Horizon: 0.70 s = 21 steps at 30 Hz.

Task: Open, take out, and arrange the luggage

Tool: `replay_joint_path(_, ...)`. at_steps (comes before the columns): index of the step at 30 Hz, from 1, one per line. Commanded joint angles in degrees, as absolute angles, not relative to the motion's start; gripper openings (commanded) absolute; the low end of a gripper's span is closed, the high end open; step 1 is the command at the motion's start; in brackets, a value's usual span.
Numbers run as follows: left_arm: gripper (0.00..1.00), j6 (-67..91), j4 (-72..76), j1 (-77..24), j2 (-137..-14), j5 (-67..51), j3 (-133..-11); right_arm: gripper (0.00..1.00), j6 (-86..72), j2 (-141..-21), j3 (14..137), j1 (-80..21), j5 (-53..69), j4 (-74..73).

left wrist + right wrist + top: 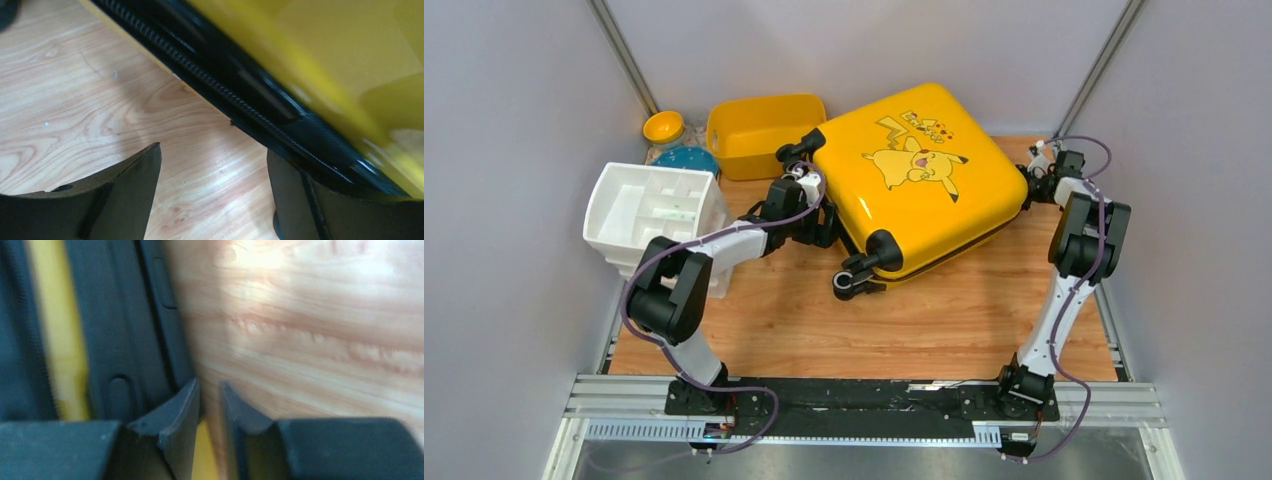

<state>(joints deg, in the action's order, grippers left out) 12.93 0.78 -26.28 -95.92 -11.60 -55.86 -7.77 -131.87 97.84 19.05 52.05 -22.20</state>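
The luggage (924, 200) is a yellow hard-shell suitcase with a Pikachu print. It lies closed and flat on the wooden table (904, 330), turned at an angle, with black wheels at its left and near corners. My left gripper (822, 226) is open at its left edge. In the left wrist view (214, 150) bare wood shows between the fingers, and the black zipper trim (220, 85) runs just above the right finger. My right gripper (1030, 186) sits at the suitcase's right edge. In the right wrist view (210, 383) it is shut to a narrow slit with nothing in it, beside black trim (125, 340).
A plain yellow tub (764, 130) stands behind the suitcase's left corner. A white compartmented organiser (649, 210) sits at the table's left edge, with a small yellow bowl (664, 126) and a teal item (686, 160) behind it. Grey walls enclose the table.
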Motion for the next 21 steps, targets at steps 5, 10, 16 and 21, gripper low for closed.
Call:
replay_joint_path(5, 0.86, 8.8, 9.2, -31.6, -104.2, -21.7, -65.2, 0.29, 6.9, -113.0, 75.4, 19.2, 56.0, -39.3)
replay_joint_path(10, 0.84, 4.2, 11.4, -31.6, -111.9, -27.6, -72.6, 0.30, 12.8, -105.7, 69.0, 24.0, 52.8, -43.4)
replay_joint_path(16, 0.85, -2.5, 11.3, -31.2, -119.4, -38.0, -81.5, 0.31, 16.3, -100.3, 64.3, 24.3, 51.4, -45.7)
replay_joint_path(21, 0.86, -1.3, 11.0, -30.9, -120.6, -42.3, -84.1, 0.32, 17.1, -95.0, 60.4, 24.6, 50.6, -46.9)
